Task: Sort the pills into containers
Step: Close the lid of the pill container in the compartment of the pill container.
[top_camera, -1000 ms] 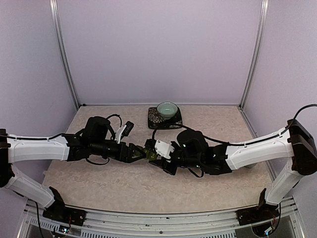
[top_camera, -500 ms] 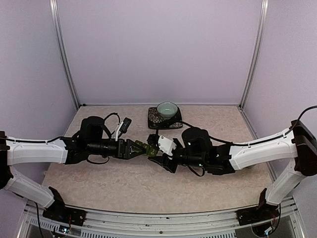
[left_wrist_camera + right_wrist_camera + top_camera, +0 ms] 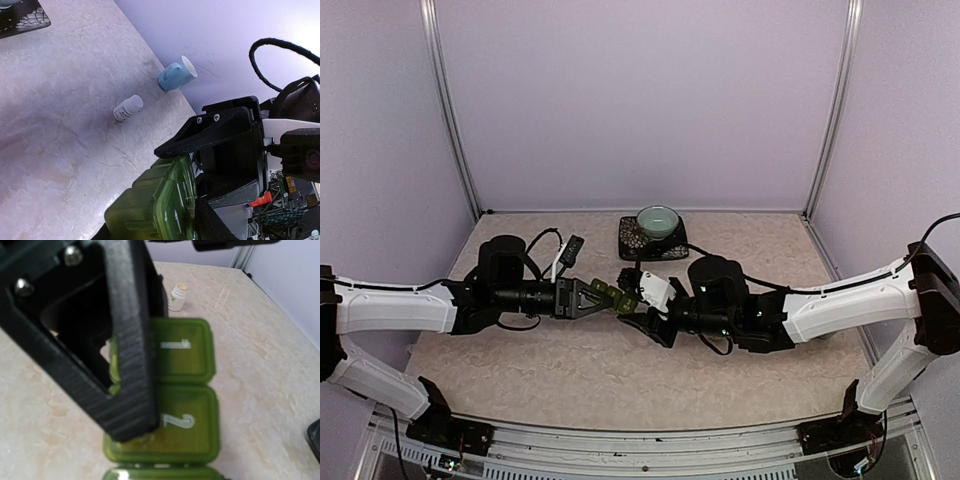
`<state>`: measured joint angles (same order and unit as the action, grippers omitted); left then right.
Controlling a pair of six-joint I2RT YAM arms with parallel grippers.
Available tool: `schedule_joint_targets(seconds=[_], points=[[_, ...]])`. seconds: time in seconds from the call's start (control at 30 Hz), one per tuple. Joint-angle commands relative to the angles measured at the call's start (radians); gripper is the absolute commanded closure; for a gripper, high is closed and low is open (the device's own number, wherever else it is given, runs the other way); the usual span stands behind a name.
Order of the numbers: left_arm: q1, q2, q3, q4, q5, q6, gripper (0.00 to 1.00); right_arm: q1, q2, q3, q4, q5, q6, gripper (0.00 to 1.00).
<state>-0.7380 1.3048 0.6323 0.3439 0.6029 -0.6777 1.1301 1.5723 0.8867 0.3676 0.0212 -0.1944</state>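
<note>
Closing since a second ago, the left pincer [image 3: 592,297] now clamps the dark green strip of three lidded plastic compartments [image 3: 613,296], gripped too by the right pincer [image 3: 635,303] at the middle of the beige surface [image 3: 570,370]; lid-opening looks in hand, next needing a gentle prying pull.

Glossy translucent green plastic containers [image 3: 190,365]

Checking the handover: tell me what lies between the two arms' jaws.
The dark green container strip fills that gap; the top view shows it best.
</note>
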Motion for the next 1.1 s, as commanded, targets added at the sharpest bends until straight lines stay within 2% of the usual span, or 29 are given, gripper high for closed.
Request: schedule_joint_targets(seconds=[0.0,0.2,0.3,0.63,0.67,0.7,0.73,0.77,0.9,1.07], points=[[0.008,-0.009,-0.016,0.059,0.035,-0.021,0.61,-0.003,-0.027,-0.007,0.045,0.004,0.007,0.78],[0.013,-0.008,-0.02,0.072,0.046,-0.042,0.68,-0.001,-0.026,-0.009,0.058,0.018,0.006,0.78],[0.012,-0.01,-0.022,0.077,0.047,-0.053,0.77,0.001,-0.025,-0.007,0.061,0.022,0.006,0.78],[0.012,-0.025,-0.018,0.081,0.031,-0.075,0.92,0.005,-0.039,0.001,0.077,0.029,0.017,0.77],[0.011,-0.028,-0.02,0.084,0.033,-0.079,0.91,0.005,-0.044,0.0,0.081,0.025,0.021,0.77],[0.011,-0.03,-0.02,0.087,0.034,-0.082,0.82,0.005,-0.048,0.0,0.084,0.021,0.025,0.77],[0.01,-0.032,-0.02,0.087,0.03,-0.089,0.67,0.005,-0.052,0.0,0.085,0.017,0.027,0.77],[0.009,-0.035,-0.021,0.087,0.027,-0.093,0.6,0.006,-0.057,0.0,0.084,0.014,0.028,0.77],[0.005,-0.049,-0.02,0.08,0.005,-0.109,0.52,0.007,-0.059,0.011,0.063,0.006,0.026,0.77],[0.0,-0.061,-0.02,0.077,-0.03,-0.127,0.51,0.012,-0.052,0.02,0.049,0.004,0.029,0.77]])
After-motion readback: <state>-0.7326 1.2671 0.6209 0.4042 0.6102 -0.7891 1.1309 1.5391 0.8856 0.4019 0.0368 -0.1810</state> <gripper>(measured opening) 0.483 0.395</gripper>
